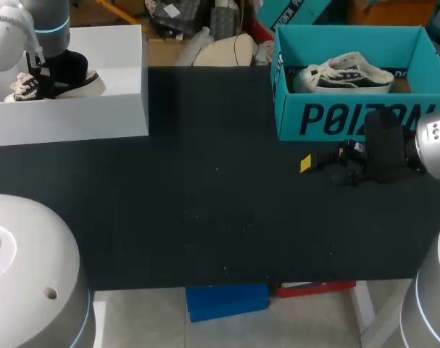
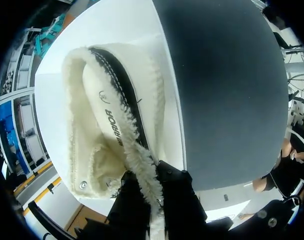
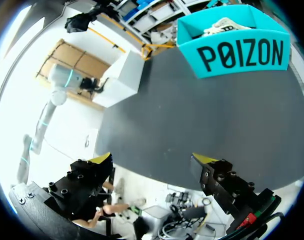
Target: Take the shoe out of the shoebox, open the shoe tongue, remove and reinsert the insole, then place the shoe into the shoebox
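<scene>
Left pincer (image 2: 154,187) clamps the frayed collar of cream shoe (image 2: 104,120), which lies ahead in white shoebox (image 2: 121,25); dark surface (image 2: 227,90) beside.

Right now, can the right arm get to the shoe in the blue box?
Probably yes. The right gripper hangs open just in front of the blue box, which has no lid on. Only the front wall stands between it and the shoe, so it must go over that.

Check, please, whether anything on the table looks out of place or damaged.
Nothing stands out. The cream sneaker with frayed trim sits in the white cardboard shoebox, the left gripper pinching its collar; the fraying looks like styling, not damage.
</scene>
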{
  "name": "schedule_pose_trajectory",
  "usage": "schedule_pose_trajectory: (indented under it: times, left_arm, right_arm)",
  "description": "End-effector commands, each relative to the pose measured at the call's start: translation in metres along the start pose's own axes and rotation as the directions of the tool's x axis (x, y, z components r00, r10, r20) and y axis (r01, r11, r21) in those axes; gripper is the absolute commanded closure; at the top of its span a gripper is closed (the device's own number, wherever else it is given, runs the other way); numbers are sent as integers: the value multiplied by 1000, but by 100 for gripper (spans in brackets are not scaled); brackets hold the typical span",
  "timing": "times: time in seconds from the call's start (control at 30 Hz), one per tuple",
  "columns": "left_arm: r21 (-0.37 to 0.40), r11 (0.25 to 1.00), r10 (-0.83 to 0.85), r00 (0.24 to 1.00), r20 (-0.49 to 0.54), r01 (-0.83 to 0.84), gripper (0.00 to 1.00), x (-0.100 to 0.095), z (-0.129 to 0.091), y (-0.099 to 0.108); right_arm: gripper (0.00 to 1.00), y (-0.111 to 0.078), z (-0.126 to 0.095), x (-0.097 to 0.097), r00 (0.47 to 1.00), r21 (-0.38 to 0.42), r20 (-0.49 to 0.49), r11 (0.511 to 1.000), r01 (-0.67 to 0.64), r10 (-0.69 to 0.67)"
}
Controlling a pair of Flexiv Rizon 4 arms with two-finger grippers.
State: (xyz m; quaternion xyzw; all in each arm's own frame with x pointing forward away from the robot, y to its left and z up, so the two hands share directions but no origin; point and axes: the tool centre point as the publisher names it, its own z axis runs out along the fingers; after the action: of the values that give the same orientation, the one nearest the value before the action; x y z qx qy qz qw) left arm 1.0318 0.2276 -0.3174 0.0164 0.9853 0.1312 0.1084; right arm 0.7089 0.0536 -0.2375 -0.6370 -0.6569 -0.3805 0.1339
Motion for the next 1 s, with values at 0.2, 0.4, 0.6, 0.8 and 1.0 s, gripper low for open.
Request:
schedule_pose_trajectory:
  times: [0.2,0.4,0.6,0.8,1.0]
  left_arm:
    - [23,998,-64,998,25,63,100,9,6,4]
    - [36,995,-89,996,22,88,100,9,8,4]
    - [50,993,-107,994,16,107,100,10,11,4]
    - [59,991,-120,993,20,118,73,10,14,3]
    - [69,991,-118,993,29,115,75,9,15,4]
  right_arm:
    - [0,0,0,1,1000,0,2,1000,-1,1]
    - [0,0,0,1,1000,0,2,1000,-1,1]
    - [0,0,0,1,1000,0,2,1000,-1,1]
    - [0,0,0,1,1000,0,2,1000,-1,1]
    - [0,0,0,1,1000,0,2,1000,-1,1]
